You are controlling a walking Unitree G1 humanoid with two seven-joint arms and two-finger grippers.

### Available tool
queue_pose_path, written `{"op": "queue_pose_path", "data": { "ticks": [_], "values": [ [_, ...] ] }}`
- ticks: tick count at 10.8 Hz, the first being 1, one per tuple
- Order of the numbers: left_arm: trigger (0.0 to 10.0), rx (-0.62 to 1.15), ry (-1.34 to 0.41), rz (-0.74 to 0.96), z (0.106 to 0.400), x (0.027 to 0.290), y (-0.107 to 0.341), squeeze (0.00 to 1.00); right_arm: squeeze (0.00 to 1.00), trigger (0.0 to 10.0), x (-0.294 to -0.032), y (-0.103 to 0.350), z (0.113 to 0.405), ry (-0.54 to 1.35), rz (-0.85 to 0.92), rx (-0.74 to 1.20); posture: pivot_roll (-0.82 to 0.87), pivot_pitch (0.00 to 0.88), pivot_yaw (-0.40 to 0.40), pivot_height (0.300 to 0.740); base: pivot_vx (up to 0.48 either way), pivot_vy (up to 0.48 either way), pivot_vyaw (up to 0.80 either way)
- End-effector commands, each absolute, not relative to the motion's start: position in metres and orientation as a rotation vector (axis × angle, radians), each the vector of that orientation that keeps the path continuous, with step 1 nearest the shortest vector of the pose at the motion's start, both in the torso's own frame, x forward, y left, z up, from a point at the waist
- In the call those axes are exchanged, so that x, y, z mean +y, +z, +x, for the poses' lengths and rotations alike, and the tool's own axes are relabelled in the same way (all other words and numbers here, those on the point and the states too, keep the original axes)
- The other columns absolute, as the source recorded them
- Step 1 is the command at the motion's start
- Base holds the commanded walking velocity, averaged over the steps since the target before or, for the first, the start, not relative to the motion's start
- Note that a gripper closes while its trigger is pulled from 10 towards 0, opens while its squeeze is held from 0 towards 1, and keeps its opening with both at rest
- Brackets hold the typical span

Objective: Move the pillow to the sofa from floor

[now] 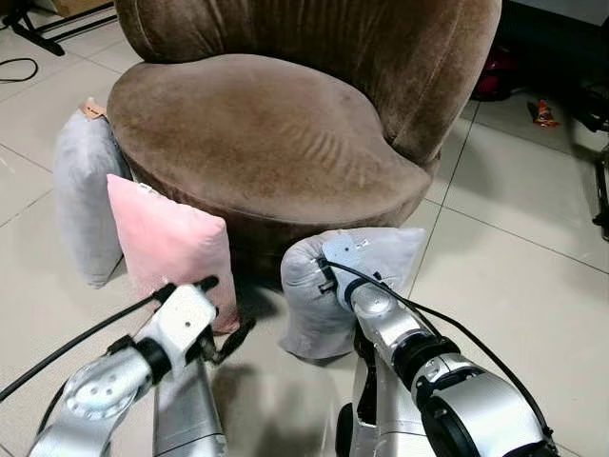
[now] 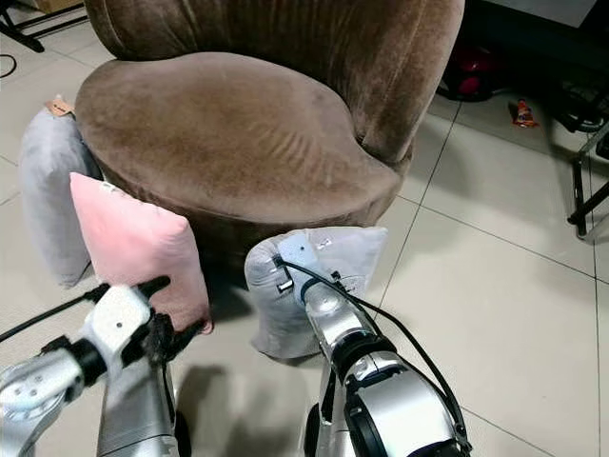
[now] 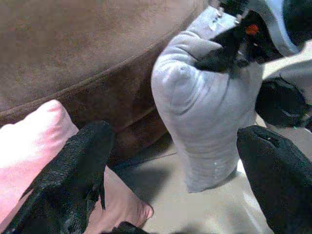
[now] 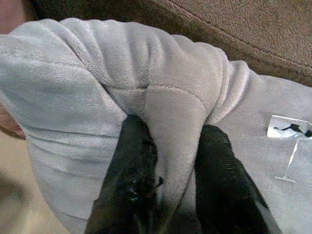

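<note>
Pinching a fold of the grey pillow [image 4: 161,112], right gripper [image 4: 170,161] jaws clamped, left gripper [image 3: 170,180] jaws spread wide beside the pink pillow [image 1: 171,243].

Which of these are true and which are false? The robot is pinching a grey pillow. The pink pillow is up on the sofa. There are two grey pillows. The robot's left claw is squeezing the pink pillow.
1. The right gripper is pinching the grey pillow in front of the sofa: true.
2. The pink pillow is on the sofa: false, it stands on the floor, leaning against the sofa's base.
3. There are two grey pillows: true, a second grey pillow stands beside the sofa.
4. The left gripper squeezes the pink pillow: false, it is open, holding nothing.
</note>
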State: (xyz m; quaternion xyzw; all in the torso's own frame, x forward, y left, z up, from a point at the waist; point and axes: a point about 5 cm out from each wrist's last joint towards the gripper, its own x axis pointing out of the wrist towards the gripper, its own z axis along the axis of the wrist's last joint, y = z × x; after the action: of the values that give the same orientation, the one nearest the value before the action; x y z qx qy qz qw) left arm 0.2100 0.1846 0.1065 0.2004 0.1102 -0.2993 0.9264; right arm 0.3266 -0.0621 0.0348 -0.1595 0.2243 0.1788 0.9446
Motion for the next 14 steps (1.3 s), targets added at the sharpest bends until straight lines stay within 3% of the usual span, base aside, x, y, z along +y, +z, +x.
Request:
{"op": "queue_pose_path", "data": {
  "ticks": [1,5,7,9,14],
  "values": [
    [10.0,0.232,-0.599,0.418,0.211,0.184,0.103,0.00,0.00,0.0,-0.070,0.024,0.320,0.364,-0.339,0.523,0.12,0.114,-0.088,0.437,0.000,0.000,0.00],
    [10.0,0.221,-0.579,0.397,0.215,0.183,0.098,0.00,0.00,0.0,-0.067,0.026,0.318,0.448,-0.176,0.484,0.10,0.000,-0.076,0.437,0.000,0.000,0.00],
    [10.0,0.180,-0.512,0.384,0.218,0.185,0.099,0.00,0.00,0.0,-0.061,0.035,0.311,0.621,0.032,0.367,0.08,0.000,-0.062,0.437,0.000,0.000,0.00],
    [10.0,0.138,-0.461,0.378,0.227,0.185,0.103,0.00,0.00,0.0,-0.071,0.060,0.314,0.632,0.149,0.222,0.05,0.000,-0.043,0.437,0.000,0.000,0.00],
    [10.0,0.070,-0.412,0.350,0.231,0.178,0.112,0.00,0.00,0.0,-0.120,0.214,0.289,0.636,0.449,-0.275,0.03,0.000,-0.036,0.437,0.000,0.000,0.00]
  ]
}}
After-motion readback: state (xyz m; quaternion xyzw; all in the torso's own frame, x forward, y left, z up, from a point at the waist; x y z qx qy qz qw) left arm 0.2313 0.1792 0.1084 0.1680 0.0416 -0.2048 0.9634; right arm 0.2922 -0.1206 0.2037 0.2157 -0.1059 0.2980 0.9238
